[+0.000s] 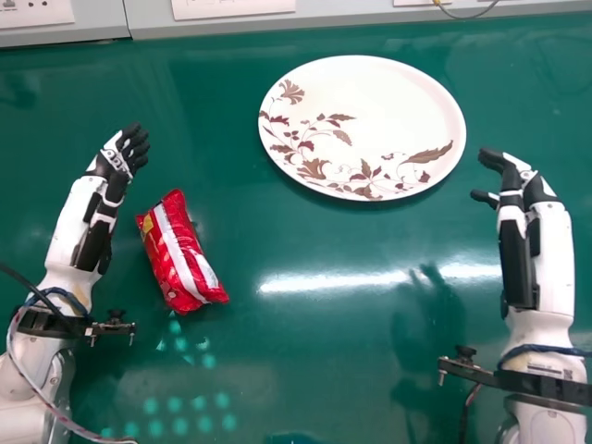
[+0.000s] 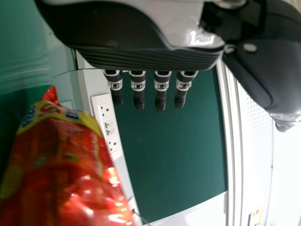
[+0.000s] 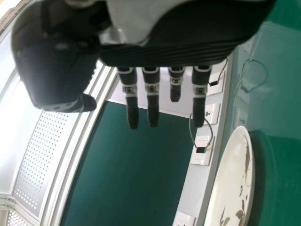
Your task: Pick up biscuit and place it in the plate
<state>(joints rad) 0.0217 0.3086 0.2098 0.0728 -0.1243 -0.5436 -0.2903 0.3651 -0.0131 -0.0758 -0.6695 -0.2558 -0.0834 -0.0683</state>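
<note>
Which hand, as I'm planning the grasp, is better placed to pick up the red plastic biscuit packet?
Left, I'd judge. The black-and-white left hand is open close by the packet, while the right hand is across the green table, by the white leaf-patterned plate.

We saw a bright red biscuit packet (image 1: pixel 183 257) with a white stripe and yellow patches, and a creamy white plate (image 1: pixel 370 116) patterned with brown and maroon leaves and flowers. The tabletop (image 1: pixel 324 245) was deep green to us; our left robot hand (image 1: pixel 117 159) and right robot hand (image 1: pixel 514 181) were black and white.
</note>
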